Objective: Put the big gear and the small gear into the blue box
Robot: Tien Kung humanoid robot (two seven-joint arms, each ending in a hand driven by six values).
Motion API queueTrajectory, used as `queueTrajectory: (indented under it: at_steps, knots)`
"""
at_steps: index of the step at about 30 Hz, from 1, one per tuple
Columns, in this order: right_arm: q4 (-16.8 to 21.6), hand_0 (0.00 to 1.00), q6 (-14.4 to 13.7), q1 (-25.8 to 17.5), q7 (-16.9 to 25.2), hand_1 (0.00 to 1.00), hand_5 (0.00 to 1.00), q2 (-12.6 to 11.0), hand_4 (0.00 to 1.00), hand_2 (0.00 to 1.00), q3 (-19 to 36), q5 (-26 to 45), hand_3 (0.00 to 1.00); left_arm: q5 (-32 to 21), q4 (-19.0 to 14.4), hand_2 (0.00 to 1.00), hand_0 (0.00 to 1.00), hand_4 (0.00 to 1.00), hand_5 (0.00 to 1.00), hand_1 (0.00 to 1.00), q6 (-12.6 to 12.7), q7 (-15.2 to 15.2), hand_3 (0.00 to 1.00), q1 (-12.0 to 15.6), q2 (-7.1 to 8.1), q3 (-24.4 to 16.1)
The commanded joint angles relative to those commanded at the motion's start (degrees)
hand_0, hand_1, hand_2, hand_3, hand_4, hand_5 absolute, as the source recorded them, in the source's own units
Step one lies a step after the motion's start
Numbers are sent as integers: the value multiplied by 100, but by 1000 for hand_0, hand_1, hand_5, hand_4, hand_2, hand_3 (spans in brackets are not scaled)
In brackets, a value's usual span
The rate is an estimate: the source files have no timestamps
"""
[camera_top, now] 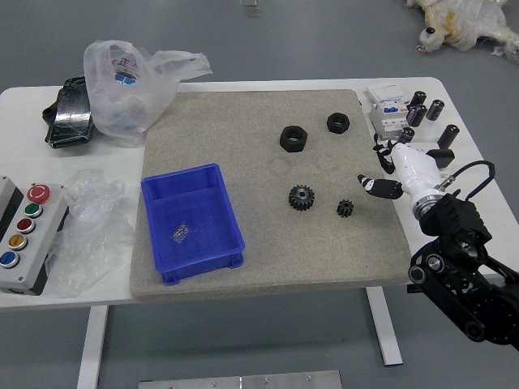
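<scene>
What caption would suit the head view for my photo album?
White robot hand poised beside two gears, blue box waiting.

I look through the head view, from high up on the robot's side of the table (24, 121). It faces forward and down. It sits far enough back that I see the near edge and the far edge, with floor (243, 340) below and above them. The table's left end runs out of my picture. The grey mat (272, 259) fits in whole, near the middle. The near edge climbs a little toward the right.
</scene>
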Motion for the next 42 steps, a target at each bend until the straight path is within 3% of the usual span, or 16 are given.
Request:
queueTrajectory:
  at_steps: [10, 25, 26, 32, 33, 38, 39, 42]
  knots:
    - [374, 336, 93, -15, -104, 538, 290, -83, 795, 758, -457, 206, 756, 79, -3, 509, 637, 655, 159, 480, -10, 36, 639, 23, 3, -80]
    - [-99, 331, 367, -50, -205, 537, 270, -85, 815, 721, -804, 226, 757, 111, -5, 511, 637, 655, 159, 480, -13, 52, 639, 44, -5, -128]
    - [-107, 317, 349, -46, -198, 500, 167, -80, 596, 509, -812, 228, 666, 100, -4, 511, 636, 655, 159, 481, -10, 47, 640, 41, -7, -119]
    - [-134, 317, 178, -14, -102, 500, 167, -68, 596, 509, -861, 240, 666, 66, -4, 511, 636, 655, 159, 481, -2, 31, 640, 27, -19, -91]
    - [-142, 312, 151, -10, -84, 475, 41, -70, 461, 318, -874, 249, 504, 61, -4, 512, 636, 655, 160, 482, -1, 28, 639, 25, -20, -86]
    - [-229, 312, 100, -10, -17, 475, 41, -64, 461, 318, -916, 304, 504, 44, -5, 512, 636, 655, 160, 482, 3, 26, 639, 24, -24, -77]
    - [-255, 300, 110, -14, -13, 454, 106, -61, 383, 248, -920, 320, 417, 37, -5, 513, 636, 655, 160, 481, 4, 25, 639, 24, -24, -73]
    - [-312, 300, 108, -16, 13, 454, 106, -64, 383, 248, -940, 363, 417, 35, -6, 513, 636, 655, 160, 481, 4, 26, 639, 24, -23, -74]
